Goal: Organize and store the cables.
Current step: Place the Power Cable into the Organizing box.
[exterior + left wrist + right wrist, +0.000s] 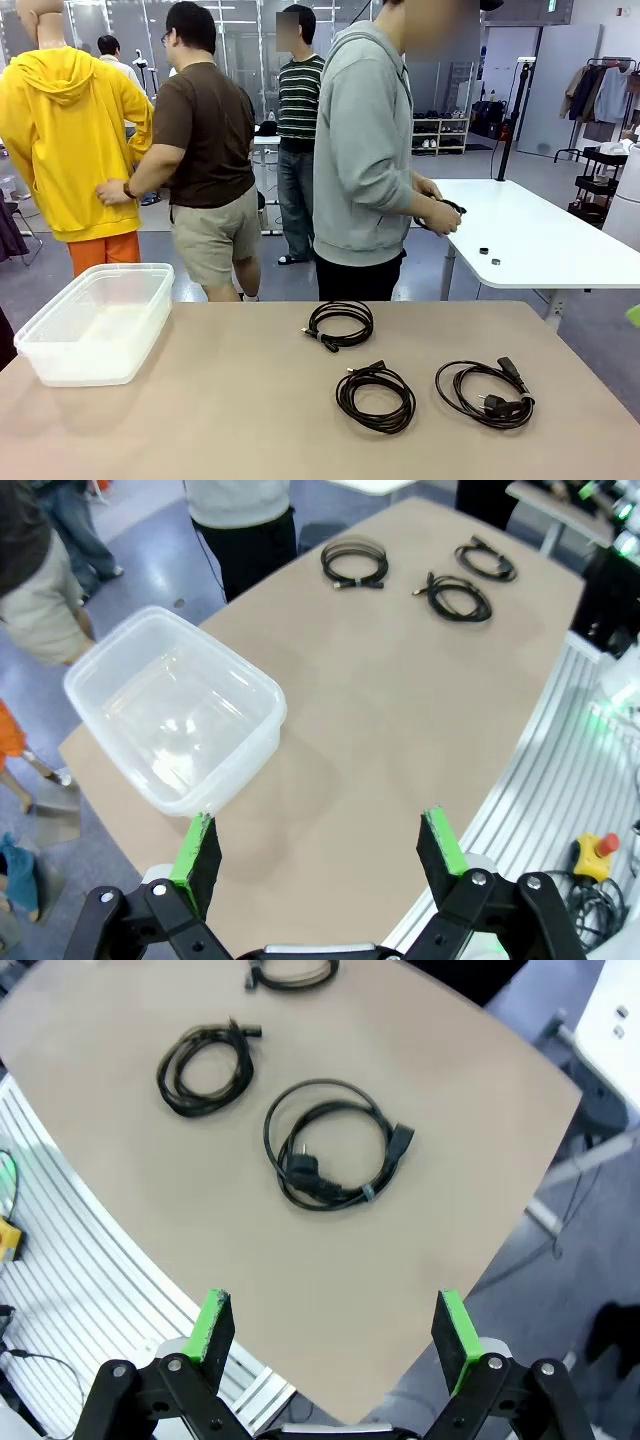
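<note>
The table (200,420) is shared by a clear tub (60,355) at its left and three cables laid flat as round coils, so no long axis is shown. The far cable (341,324) has its plug turned toward the robot's left. The middle cable (375,397) has its plug pointed toward the person. The right cable (484,394) has plugs at its right side. Both tools are spread wide, with nothing held or touched. The left tool (318,825) is poised by the tub, well apart from the cables. The right tool (332,1302) is poised near the right cable.

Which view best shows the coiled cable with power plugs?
Right wrist view: the plug cable lies close, seen from above, both plugs clear. The front view shows it at a low angle; the left wrist view shows it small and far.
</note>
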`<state>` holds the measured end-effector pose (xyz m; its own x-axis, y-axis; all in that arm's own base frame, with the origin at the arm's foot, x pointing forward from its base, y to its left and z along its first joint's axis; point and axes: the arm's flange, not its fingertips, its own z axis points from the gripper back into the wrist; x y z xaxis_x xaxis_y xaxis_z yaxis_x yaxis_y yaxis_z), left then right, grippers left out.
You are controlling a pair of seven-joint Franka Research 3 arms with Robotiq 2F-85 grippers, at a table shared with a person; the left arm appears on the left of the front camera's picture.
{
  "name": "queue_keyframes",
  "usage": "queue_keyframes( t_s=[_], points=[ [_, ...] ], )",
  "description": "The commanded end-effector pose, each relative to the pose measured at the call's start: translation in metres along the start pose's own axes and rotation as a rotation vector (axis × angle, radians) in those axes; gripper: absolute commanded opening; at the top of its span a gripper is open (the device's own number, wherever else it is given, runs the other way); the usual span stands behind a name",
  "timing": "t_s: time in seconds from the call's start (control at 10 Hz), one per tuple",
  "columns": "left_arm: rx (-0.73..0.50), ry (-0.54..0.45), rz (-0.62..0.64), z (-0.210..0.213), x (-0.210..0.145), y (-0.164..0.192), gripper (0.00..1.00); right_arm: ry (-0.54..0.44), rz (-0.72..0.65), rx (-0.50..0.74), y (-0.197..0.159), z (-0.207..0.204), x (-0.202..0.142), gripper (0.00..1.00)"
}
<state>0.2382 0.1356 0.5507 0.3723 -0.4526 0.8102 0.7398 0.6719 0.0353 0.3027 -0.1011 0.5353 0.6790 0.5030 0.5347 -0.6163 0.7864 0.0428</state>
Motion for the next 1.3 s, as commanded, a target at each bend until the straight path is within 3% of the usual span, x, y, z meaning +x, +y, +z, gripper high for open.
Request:
queue_keyframes(
  t_s=[0.0, 0.2, 0.4, 1.2],
  points=[
    [-0.015, -0.01, -0.015, -0.001, 0.002, 0.001, 1.0, 0.123, -0.084, 0.022, 0.0, -0.016, 0.022, 1.0],
    [-0.015, -0.01, -0.015, -0.001, 0.002, 0.001, 1.0, 0.238, -0.142, -0.011, 0.003, -0.056, 0.032, 1.0],
    [-0.015, -0.01, -0.015, -0.001, 0.002, 0.001, 1.0, 0.295, -0.162, -0.037, 0.005, -0.081, 0.038, 1.0],
    [-0.015, -0.01, -0.015, -0.001, 0.002, 0.001, 1.0, 0.378, -0.224, -0.103, -0.008, -0.141, 0.049, 1.0]
  ],
)
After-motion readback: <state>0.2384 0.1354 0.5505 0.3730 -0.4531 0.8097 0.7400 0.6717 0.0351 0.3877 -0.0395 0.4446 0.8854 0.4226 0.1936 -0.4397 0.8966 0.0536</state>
